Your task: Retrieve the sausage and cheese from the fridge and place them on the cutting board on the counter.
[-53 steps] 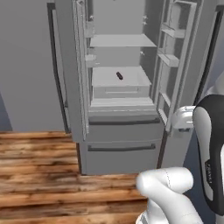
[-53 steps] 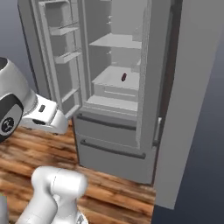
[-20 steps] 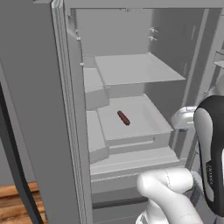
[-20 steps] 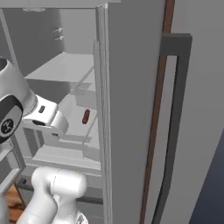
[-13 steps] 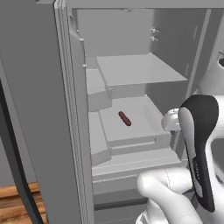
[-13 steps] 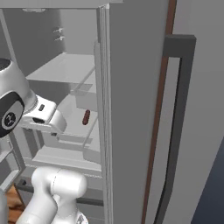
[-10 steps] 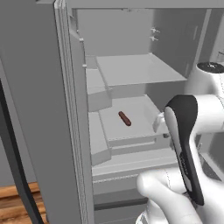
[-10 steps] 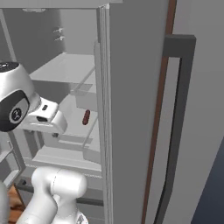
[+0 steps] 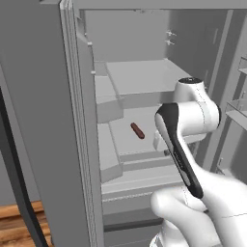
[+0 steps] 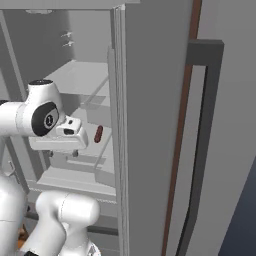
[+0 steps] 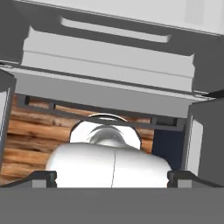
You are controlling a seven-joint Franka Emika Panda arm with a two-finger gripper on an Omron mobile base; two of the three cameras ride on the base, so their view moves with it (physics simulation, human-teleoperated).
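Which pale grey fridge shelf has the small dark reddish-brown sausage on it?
The lower shelf, level with the arm's white wrist, holds the dark reddish-brown sausage. The higher shelf has nothing showing on it.

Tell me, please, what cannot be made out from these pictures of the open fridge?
- The fridge: its right side is blocked by the arm in the left base view, and its door hides the interior's right part in the right base view.
- The sausage: too small for surface detail.
- The gripper: the hand view shows the finger tips wide apart, cut off by the bottom edge.
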